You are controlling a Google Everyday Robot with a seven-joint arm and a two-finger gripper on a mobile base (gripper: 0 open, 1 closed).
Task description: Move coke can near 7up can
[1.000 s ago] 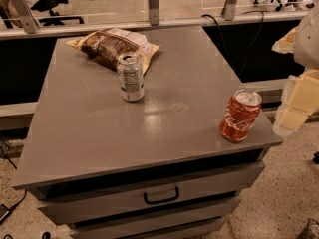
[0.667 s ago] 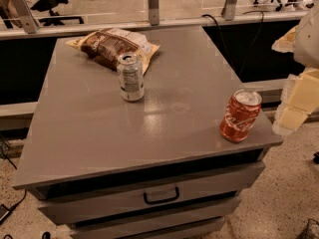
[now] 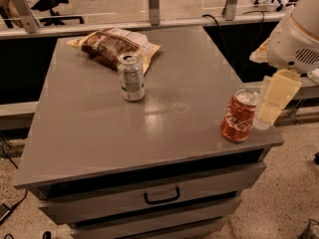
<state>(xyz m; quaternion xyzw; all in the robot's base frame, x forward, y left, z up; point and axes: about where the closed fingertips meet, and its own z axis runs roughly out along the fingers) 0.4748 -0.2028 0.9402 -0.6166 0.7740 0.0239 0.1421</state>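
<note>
The coke can, red-orange with white script and a silver top, stands near the table's front right corner. The 7up can, silvery-white and pale green, stands upright at the table's middle back, well to the left of the coke can. My gripper hangs from the white arm at the right edge of the view. Its cream-coloured part sits right beside the coke can's right side, a little above the can's height, not yet touching it.
A crumpled brown chip bag lies just behind the 7up can. The grey table has drawers with a dark handle below its front edge. Office chairs and a railing stand behind.
My gripper and arm have moved a little to the left, closer to the coke can's right side. Both cans stay where they were.
</note>
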